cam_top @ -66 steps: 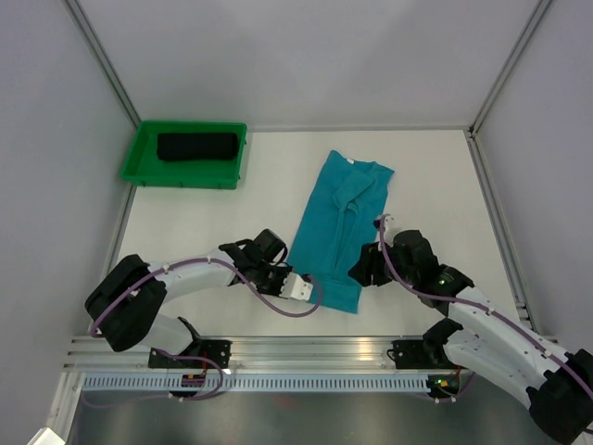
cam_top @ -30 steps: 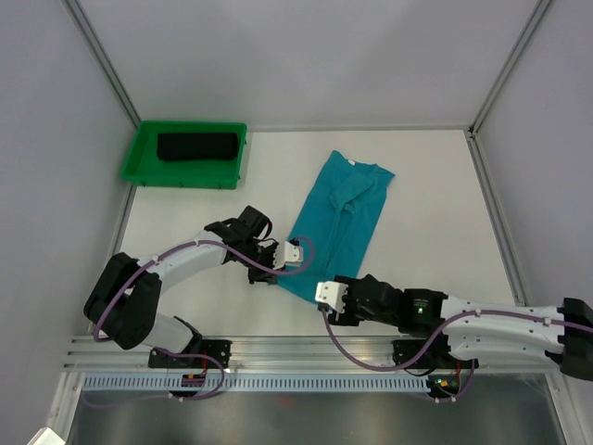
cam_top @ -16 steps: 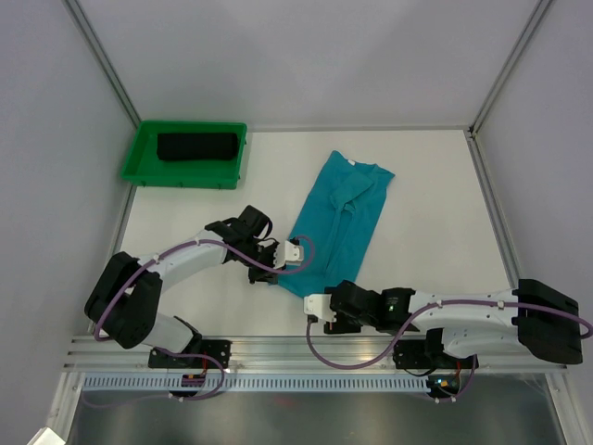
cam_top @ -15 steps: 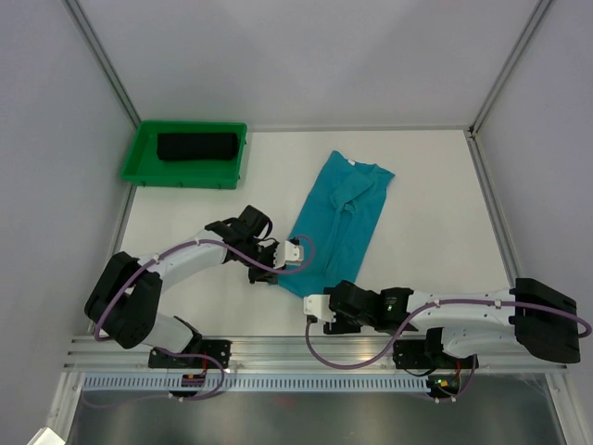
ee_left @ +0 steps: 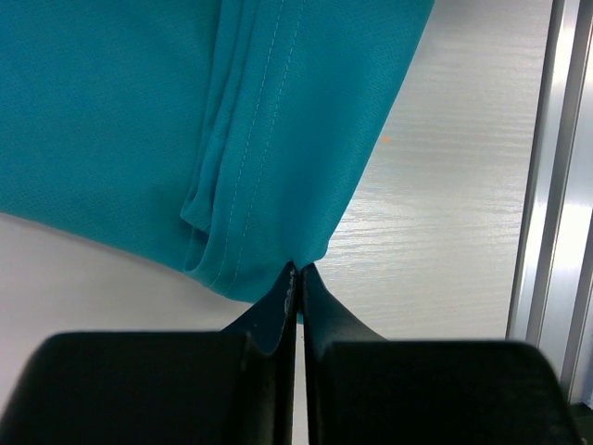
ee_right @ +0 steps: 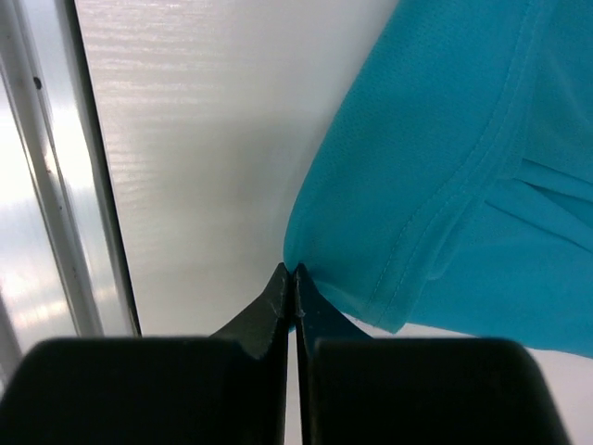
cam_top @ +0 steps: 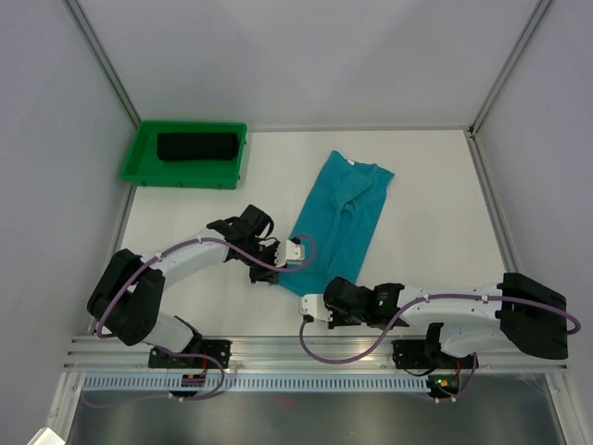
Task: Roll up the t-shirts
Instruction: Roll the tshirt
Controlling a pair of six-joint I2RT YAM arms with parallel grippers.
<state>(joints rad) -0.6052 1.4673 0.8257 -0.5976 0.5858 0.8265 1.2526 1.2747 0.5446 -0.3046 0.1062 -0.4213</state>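
Note:
A teal-blue t-shirt, folded into a long strip, lies slanted on the white table, collar at the far end. My left gripper is at the left corner of its near hem. In the left wrist view that gripper is shut on the hem edge of the t-shirt. My right gripper sits just in front of the near hem. In the right wrist view it is shut on a corner of the t-shirt, with the cloth pinched at the fingertips.
A green tray at the far left holds a dark rolled bundle. The aluminium rail runs along the near table edge, close in front of both grippers; it shows as the rail and the rail in the wrist views.
The right arm swung left along the near edge to the shirt's hem, and its gripper closed on the corner. The left gripper stayed shut on the hem and hardly moved.

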